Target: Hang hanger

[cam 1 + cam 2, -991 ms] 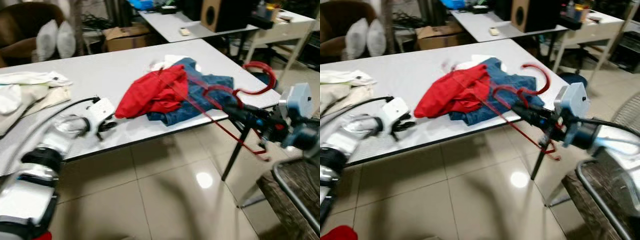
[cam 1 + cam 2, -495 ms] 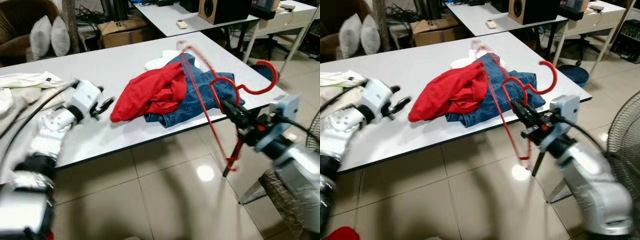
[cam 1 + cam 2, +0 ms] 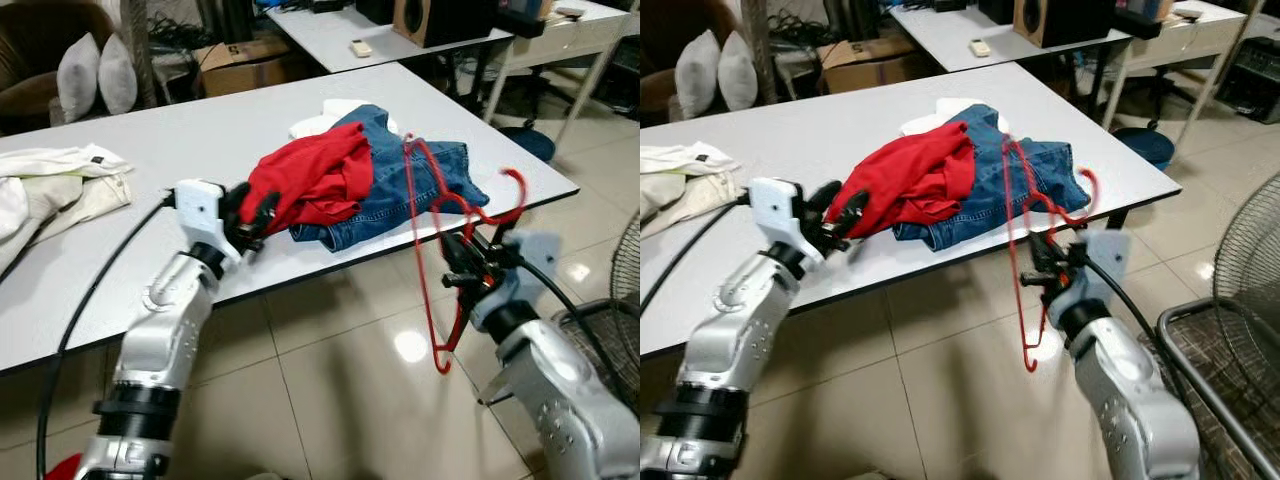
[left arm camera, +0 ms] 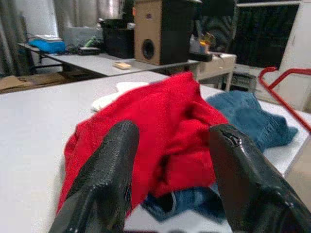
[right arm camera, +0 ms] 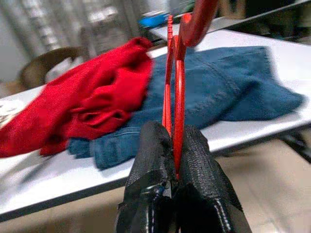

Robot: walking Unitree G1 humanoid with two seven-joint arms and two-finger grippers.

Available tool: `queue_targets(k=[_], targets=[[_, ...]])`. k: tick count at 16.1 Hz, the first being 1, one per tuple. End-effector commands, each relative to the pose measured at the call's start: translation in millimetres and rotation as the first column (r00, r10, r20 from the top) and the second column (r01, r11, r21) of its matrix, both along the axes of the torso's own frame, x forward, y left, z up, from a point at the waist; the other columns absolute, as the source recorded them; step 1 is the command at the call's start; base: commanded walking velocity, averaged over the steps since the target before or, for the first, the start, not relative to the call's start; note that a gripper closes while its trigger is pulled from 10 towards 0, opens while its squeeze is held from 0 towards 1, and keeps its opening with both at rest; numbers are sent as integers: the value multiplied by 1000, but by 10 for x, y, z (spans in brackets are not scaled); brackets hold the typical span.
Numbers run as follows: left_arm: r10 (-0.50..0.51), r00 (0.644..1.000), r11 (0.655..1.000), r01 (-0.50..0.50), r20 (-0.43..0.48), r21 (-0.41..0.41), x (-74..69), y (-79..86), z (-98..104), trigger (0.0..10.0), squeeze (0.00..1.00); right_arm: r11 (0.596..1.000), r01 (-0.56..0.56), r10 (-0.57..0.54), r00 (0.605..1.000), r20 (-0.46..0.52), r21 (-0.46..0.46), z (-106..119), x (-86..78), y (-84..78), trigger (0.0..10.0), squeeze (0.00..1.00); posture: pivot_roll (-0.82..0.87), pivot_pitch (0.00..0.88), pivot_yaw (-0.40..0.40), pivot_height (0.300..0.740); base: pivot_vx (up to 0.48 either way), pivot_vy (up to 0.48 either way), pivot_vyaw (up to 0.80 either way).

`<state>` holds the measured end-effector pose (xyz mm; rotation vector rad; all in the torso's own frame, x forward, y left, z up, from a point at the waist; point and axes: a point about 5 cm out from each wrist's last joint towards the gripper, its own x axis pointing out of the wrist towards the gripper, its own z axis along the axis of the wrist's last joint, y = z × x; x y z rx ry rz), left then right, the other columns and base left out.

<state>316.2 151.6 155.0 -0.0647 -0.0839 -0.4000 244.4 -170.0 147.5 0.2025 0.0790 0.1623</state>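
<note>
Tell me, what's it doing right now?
Right end effector shut on red hanger, off the table edge. Left end effector open at red garment. Nothing blocking.

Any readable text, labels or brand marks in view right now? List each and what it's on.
Nothing fully legible.
Cardboard box: a dark mark on its side, perhaps "5", too blurred to confirm.
Cream garment: a small dark tag, too small to read.
Red hanger, red garment, jeans: no print visible.
</note>
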Motion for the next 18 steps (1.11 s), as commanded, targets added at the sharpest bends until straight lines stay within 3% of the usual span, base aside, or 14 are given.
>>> queue_targets(k=[1,4,7,13,18], targets=[[30,999,998,-28,-28,59,-59,69,-44,10000,0,999,-15,16,1000,18,-33,7,-15,15,10000,0,-176,0,68,740,0,349,0],[68,995,993,-62,-68,96,-254,158,-125,10000,0,974,-122,133,990,41,-192,2,-5,168,10000,0,-154,0,45,740,0,353,0],[111,989,983,-96,-93,155,-356,260,-237,10000,0,985,-70,82,994,71,-158,36,34,168,10000,0,-175,0,33,740,0,391,0],[113,991,983,-101,-69,153,-292,175,-141,10000,0,986,-58,72,994,87,-158,17,56,91,10000,0,-134,0,30,740,0,434,0],[177,981,969,-160,-77,188,-377,396,-151,10000,0,980,-117,130,989,74,-162,-33,81,243,10000,0,-128,0,29,740,0,445,0]])
